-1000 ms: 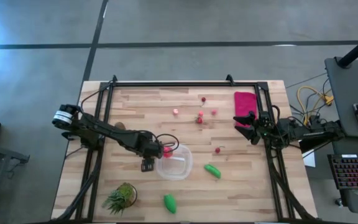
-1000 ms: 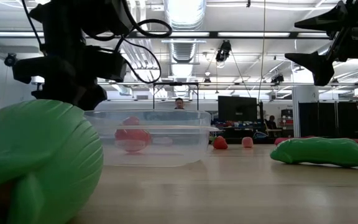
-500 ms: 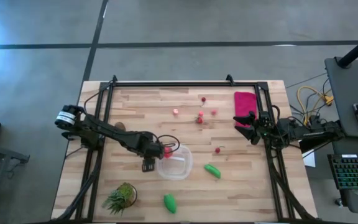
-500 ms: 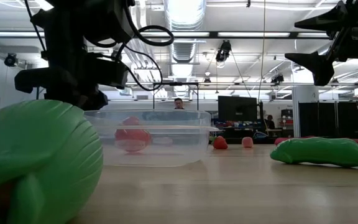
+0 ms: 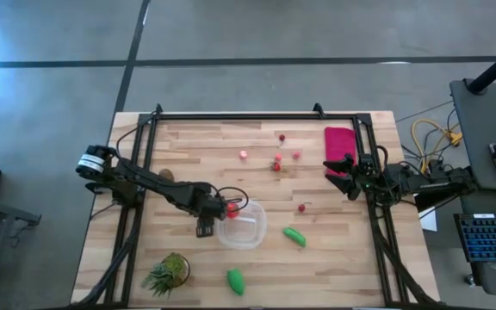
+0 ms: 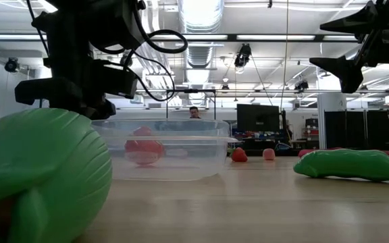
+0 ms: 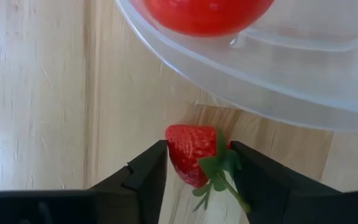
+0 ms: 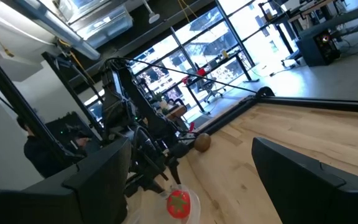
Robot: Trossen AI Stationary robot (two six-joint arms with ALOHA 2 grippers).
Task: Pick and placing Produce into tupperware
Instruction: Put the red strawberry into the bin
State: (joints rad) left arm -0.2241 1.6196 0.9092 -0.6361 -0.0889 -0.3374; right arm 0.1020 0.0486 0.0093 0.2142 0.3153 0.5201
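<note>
One strawberry (image 7: 194, 155) between end effector (image 7: 197, 163) fingers.

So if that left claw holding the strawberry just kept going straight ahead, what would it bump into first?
Probably the clear tub's rim, just ahead of the left claw and its strawberry; a tomato sits inside.

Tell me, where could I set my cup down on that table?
Bare wood lies at the far left corner, and near the front right past the green piece. It is crowded around the tupperware, the left end effector and the scattered berries.
</note>
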